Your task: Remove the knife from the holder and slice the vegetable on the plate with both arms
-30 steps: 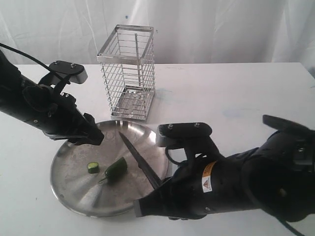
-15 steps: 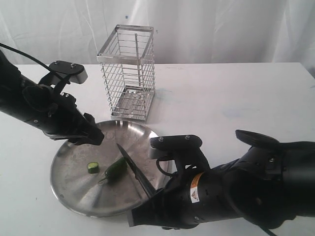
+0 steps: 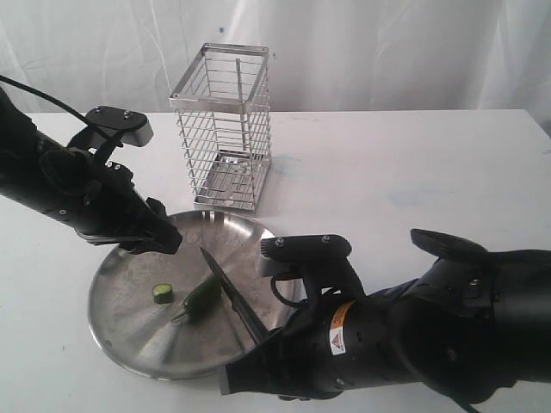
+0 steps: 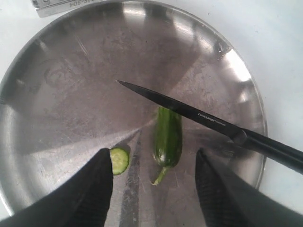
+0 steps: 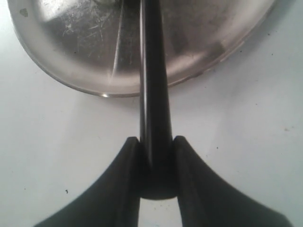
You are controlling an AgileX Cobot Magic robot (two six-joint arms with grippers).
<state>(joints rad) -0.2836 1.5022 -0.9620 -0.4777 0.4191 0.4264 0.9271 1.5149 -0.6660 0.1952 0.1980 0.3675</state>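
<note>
Black knife — clamped in right pincer

Exterior view: my knife bars the vegetable at three o'clock; the holder stands at twelve; bare plate lies open toward seven.

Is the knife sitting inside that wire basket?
No, the knife is clamped by its handle in the right gripper, with its blade out over the plate, apart from the wire basket.
</note>
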